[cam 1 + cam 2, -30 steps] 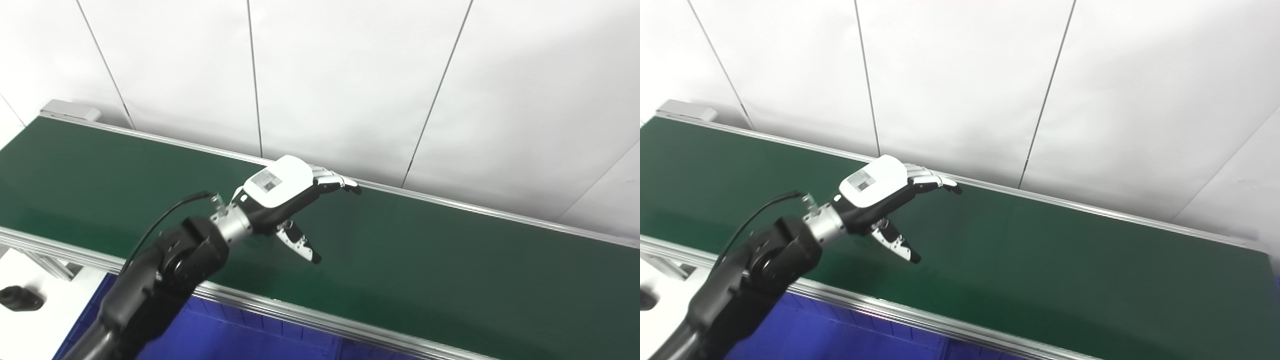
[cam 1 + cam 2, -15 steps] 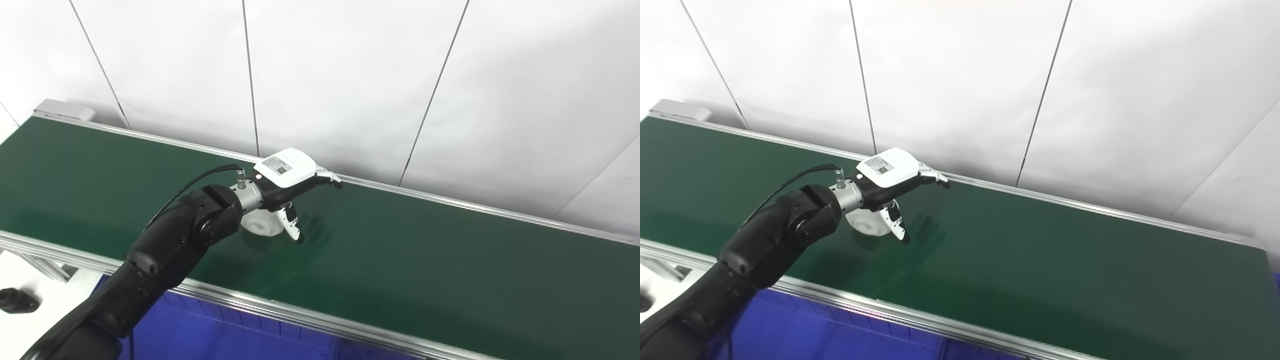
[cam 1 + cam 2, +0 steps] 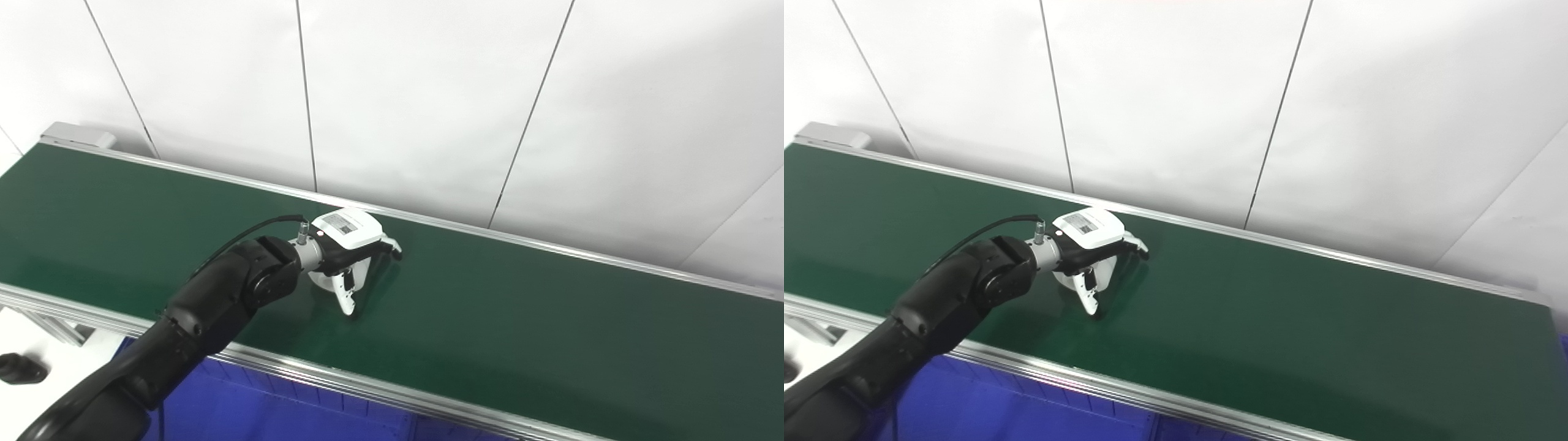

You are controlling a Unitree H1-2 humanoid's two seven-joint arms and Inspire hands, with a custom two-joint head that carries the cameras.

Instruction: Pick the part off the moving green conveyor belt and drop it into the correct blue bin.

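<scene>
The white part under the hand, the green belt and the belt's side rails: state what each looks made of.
White part: probably plastic; matte, uniform white, mostly hidden by the left hand.
Green belt: likely rubber or PVC; smooth, with a faint sheen and soft reflections.
Side rails: seemingly aluminium; silvery, brushed, with straight grooved profiles.
Blue bin below the near rail: apparently ribbed moulded plastic.

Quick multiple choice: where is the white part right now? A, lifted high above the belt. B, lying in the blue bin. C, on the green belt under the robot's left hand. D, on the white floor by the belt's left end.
C: the white part sits on the green belt, with the left hand lowered over it, thumb alongside.
</scene>
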